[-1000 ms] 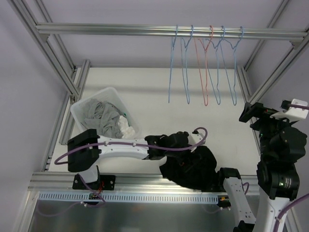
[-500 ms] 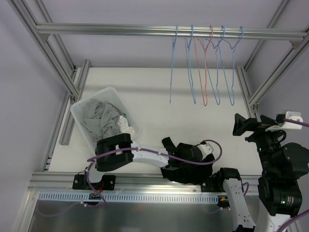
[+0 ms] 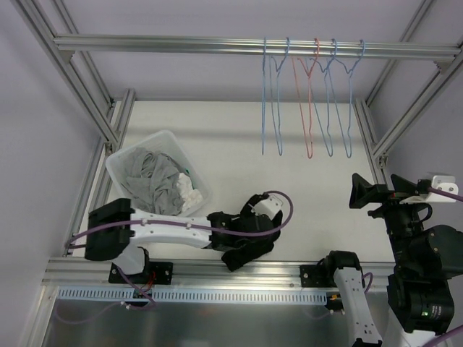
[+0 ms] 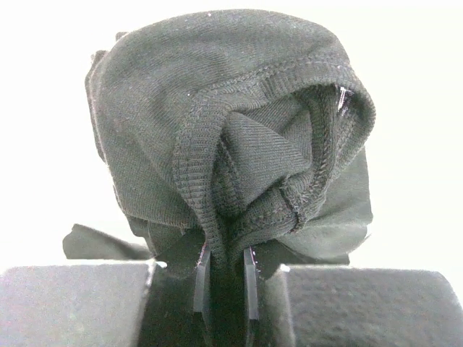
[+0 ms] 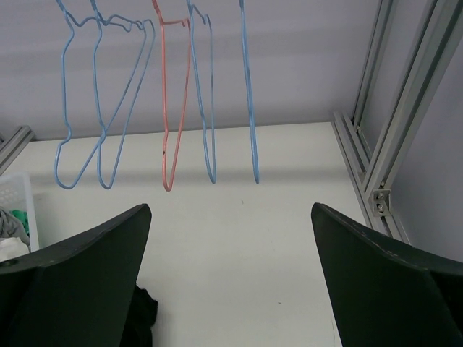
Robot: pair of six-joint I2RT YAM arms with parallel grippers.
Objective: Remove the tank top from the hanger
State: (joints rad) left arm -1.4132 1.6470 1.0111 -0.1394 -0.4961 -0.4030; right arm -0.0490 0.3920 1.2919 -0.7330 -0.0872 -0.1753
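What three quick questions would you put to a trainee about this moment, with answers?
1. True or false: the left gripper is shut on the black tank top.
2. The hangers on the rail are: A) all blue; B) four blue, one red; C) two blue, three red.
3. Fill in: the right gripper is empty, and its jaws stand ____.

Key: 1 true; 2 B; 3 open.
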